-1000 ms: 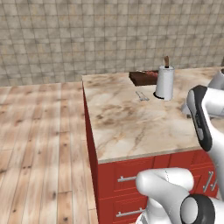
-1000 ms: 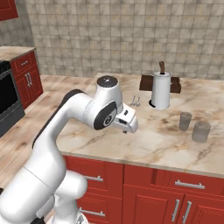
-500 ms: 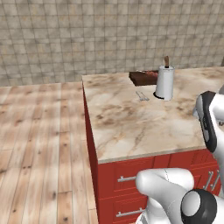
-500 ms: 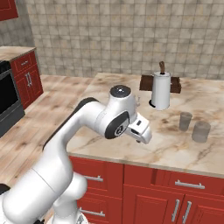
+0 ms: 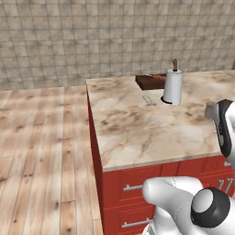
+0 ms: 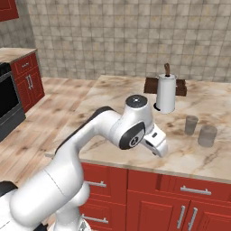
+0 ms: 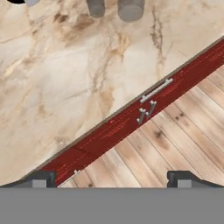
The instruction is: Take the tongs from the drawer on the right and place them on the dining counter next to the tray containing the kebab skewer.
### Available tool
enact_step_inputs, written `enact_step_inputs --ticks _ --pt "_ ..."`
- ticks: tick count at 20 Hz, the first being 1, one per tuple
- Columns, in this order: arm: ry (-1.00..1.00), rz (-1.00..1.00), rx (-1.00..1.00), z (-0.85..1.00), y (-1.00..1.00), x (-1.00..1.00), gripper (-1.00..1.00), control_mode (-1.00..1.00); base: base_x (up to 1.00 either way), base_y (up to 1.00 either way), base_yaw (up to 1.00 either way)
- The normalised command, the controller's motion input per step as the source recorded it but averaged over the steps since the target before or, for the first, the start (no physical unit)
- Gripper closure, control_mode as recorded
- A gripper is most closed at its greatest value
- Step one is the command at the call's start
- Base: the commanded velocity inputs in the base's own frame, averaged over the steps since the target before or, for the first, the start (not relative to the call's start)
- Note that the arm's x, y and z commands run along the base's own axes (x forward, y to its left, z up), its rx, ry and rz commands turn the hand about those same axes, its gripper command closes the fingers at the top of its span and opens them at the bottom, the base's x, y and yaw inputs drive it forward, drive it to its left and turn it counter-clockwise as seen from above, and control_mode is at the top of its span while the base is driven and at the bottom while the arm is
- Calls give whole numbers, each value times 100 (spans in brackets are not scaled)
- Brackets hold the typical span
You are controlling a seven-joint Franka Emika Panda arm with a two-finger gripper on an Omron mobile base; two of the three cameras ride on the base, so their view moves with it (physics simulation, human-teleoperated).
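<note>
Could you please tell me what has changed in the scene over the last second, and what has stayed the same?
The arm has swung to the right and lowered toward the front edge of the dining counter; the gripper now looks down over that edge at the red drawer fronts, jaws open and empty. Nothing was taken or released. The tray, paper towel roll and two glasses stayed put.

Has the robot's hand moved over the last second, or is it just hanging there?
Yes. In the right base view the gripper has swung rightward and toward the counter's near edge, away from the paper towel roll, which stayed put.
</note>
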Motion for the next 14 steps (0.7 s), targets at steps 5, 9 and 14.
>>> enact_step_inputs --ticks 5,9,14 --pt "-1 -13 11 -3 -38 -12 -100 -100 0 0 0" --pt "-3 -12 12 -4 -37 -14 -100 -100 0 0 0" --pt "-5 -12 13 -6 -36 -13 -100 -100 0 0 0"
